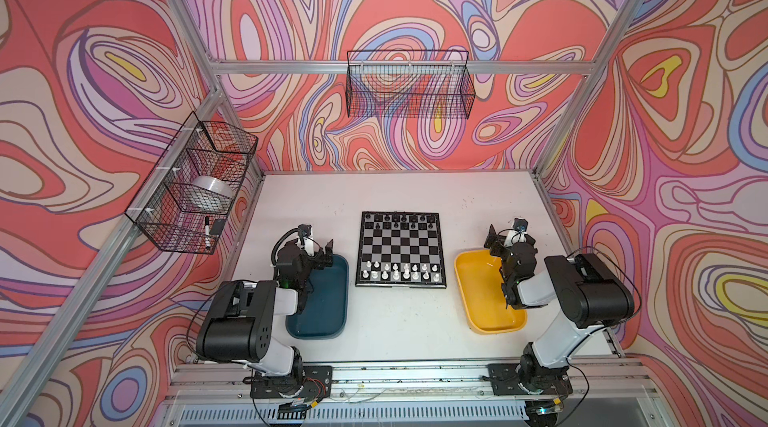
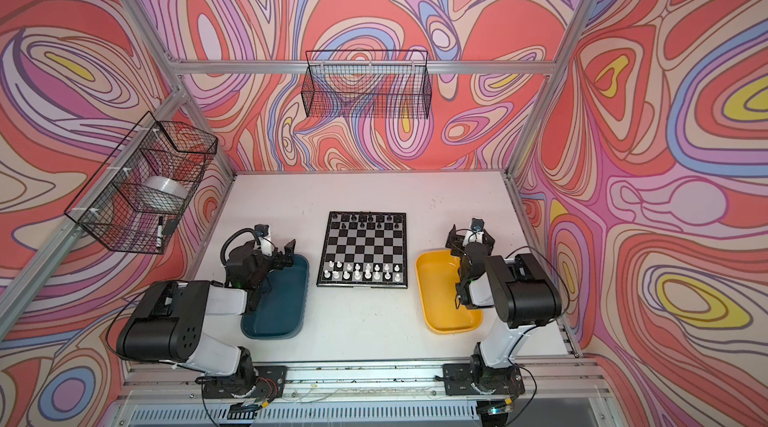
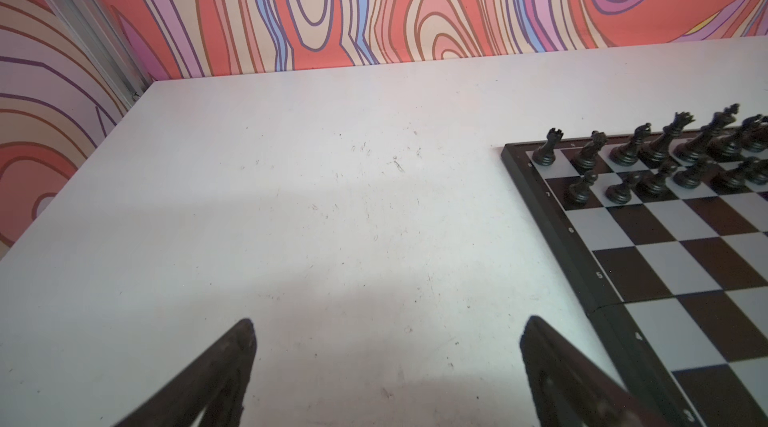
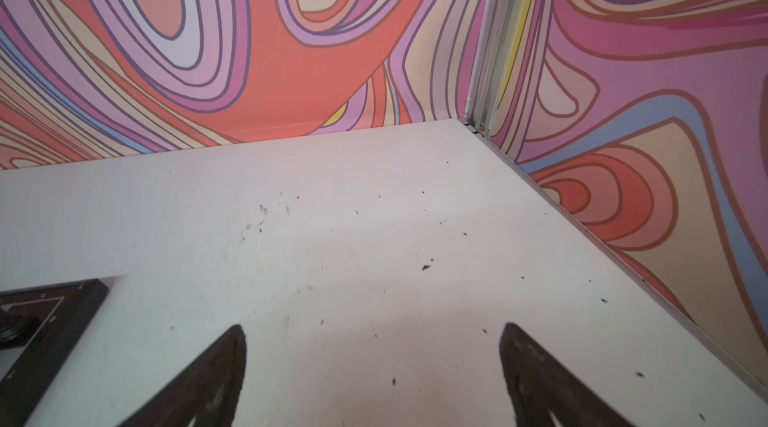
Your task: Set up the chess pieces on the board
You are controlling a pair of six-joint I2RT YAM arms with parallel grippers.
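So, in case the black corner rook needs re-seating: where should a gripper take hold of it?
Probably by the narrow waist of the black rook, coming straight down from above. It stands upright, and a back-row neighbour and a pawn crowd two sides, so only the two sides facing the board border look clear.

The left gripper's (image 3: 388,323) dark fingers were spread wide above the scuffed white tabletop (image 3: 291,196); small black chessmen (image 3: 579,192) were ranged in two rows on the black-and-silver checked board (image 3: 681,263).
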